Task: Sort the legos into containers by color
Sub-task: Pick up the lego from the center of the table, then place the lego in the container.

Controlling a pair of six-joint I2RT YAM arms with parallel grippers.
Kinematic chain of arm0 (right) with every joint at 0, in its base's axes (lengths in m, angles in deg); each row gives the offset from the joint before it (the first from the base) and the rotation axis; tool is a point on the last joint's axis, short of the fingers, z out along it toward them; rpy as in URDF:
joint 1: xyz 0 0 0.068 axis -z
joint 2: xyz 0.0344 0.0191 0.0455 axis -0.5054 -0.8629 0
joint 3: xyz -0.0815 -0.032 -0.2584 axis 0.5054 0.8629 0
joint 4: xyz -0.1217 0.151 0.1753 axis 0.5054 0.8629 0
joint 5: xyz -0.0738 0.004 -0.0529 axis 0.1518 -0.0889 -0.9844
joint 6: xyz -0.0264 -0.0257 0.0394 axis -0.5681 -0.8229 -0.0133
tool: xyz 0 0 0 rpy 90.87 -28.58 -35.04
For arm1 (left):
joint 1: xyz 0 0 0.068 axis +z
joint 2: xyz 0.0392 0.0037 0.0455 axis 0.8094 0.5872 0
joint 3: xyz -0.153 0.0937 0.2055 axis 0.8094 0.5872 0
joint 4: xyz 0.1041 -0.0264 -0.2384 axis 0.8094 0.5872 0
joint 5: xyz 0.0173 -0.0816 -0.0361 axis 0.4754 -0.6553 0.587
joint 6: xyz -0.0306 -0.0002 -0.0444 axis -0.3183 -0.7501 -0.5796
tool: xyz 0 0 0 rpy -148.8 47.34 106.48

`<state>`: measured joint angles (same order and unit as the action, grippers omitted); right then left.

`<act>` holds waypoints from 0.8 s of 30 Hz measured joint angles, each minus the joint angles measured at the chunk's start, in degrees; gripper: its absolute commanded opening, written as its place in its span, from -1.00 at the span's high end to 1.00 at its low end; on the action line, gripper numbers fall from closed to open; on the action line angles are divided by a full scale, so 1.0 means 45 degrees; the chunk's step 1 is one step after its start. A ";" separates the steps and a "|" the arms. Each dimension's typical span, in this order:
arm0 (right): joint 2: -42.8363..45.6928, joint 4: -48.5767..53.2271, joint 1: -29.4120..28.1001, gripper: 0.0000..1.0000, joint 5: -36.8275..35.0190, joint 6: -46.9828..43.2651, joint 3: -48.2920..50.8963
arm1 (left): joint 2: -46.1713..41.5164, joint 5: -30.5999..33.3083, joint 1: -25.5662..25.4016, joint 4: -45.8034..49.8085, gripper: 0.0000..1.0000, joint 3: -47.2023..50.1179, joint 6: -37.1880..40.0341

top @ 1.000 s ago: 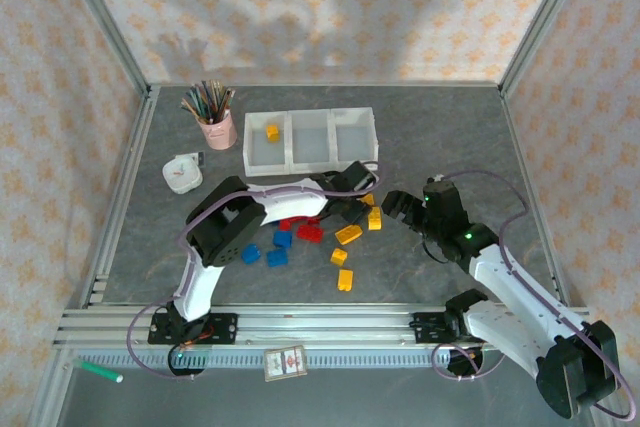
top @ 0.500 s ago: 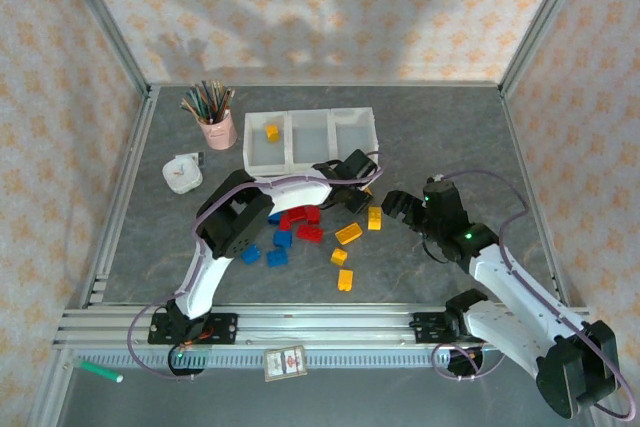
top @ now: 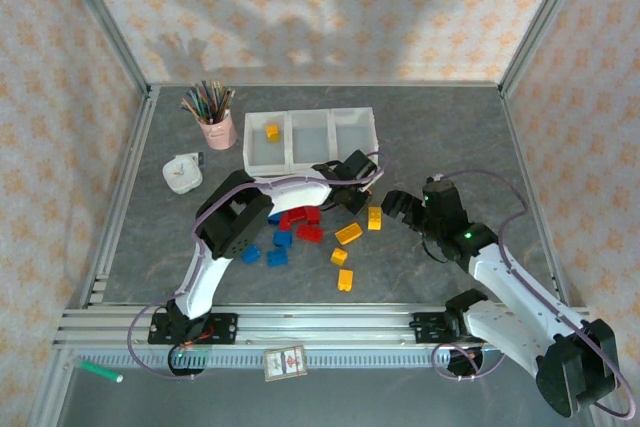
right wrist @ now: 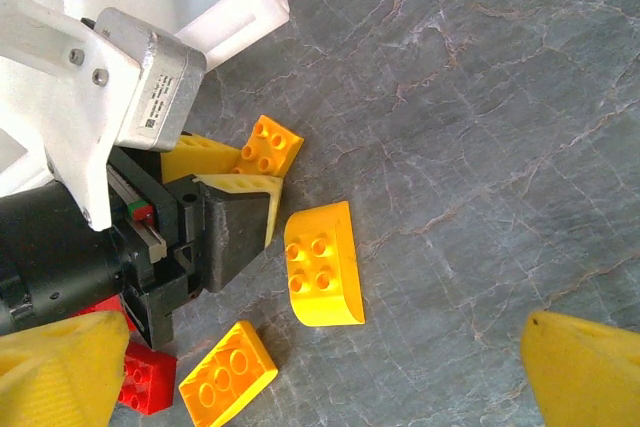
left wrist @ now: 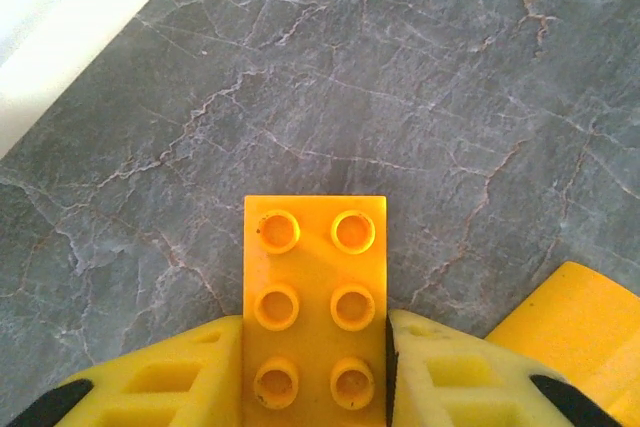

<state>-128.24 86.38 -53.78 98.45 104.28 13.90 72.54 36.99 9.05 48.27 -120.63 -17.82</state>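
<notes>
Yellow lego point(left wrist: 316, 277), six-studded glossy rectangle, pinched by left end effector point(left wrist: 315, 347).

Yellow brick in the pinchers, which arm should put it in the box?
Left. The left gripper is shut on the yellow brick, close beside the containers, whose left bin holds a yellow lego. The right gripper is open and holds nothing.

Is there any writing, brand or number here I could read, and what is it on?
Sticker on the silver motor housing: print too small to read.
Card on the near rail: red picture, words too blurred.
Yellow brick held by the left gripper: no lettering legible on its studs.
Nothing can be quoted.
</notes>
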 measured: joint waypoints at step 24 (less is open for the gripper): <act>-0.4206 -0.1948 -0.1642 -0.99 0.1695 -0.1336 -0.3133 | -0.9151 0.2535 0.3235 -0.1409 0.34 0.5790 -0.5110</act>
<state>-147.17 77.62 -61.17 106.08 98.27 -0.20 31.36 48.40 23.60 41.93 -94.57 -40.82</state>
